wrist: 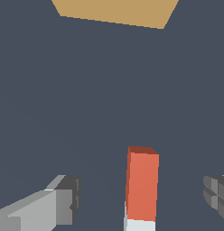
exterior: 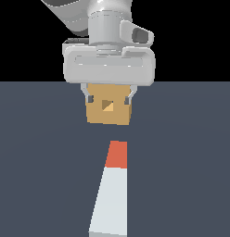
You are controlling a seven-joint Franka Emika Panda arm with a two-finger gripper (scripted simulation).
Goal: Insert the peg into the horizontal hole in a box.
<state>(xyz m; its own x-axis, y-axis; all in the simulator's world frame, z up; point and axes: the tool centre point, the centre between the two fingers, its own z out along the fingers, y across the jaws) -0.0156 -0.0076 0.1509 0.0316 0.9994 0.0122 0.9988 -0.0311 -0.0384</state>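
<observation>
The peg lies flat on the dark floor, pale grey-white, with its orange-red end pointing at the box. The tan box stands beyond it, its small square hole facing the peg. My gripper hangs open and empty above the floor, and its fingertips overlap the box's upper corners in the exterior view. In the wrist view the peg's orange end lies below, between the two spread fingers, with the box's edge further off. The gripper touches nothing.
The dark grey floor spreads around the peg and the box. Only black background shows above the floor's far edge.
</observation>
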